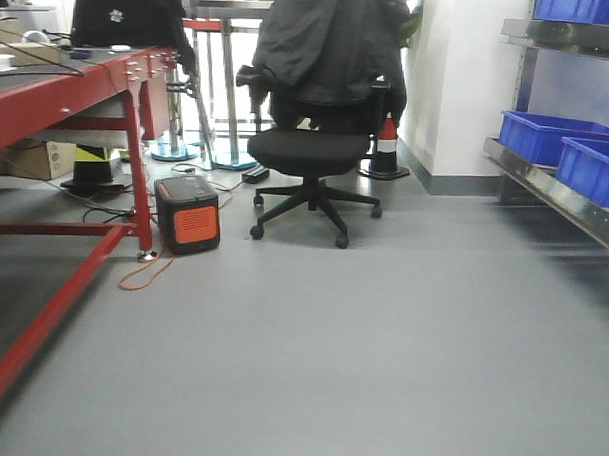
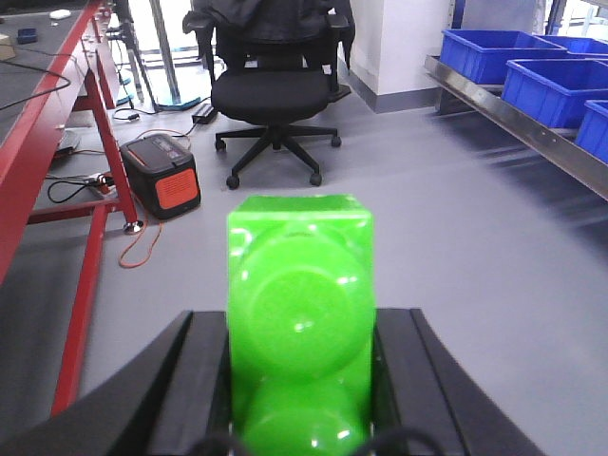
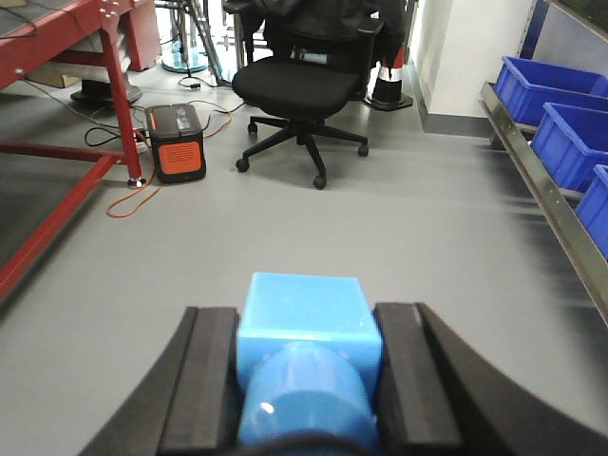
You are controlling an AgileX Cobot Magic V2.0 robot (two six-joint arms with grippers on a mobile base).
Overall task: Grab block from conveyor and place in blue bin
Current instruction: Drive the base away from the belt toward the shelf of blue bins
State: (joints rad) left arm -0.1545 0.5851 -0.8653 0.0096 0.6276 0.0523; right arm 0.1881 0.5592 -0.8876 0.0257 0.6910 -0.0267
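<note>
1. One green block (image 2: 299, 313): bright, glossy plastic, two round studs showing. It is clamped between the black fingers (image 2: 201, 372) of the left pincer (image 2: 299, 361), above the grey floor (image 1: 381, 341) and off the conveyor (image 1: 59, 104).
2. One pale blue block (image 3: 306, 318), one round stud showing, is gripped likewise in the right pincer (image 3: 306, 370).
3. Blue bins (image 1: 553, 137): three counted on the shelving (image 1: 556, 202) at right, front view.
4. One office chair (image 1: 312, 153). One orange-faced box (image 1: 188, 219) by the conveyor's leg.
</note>
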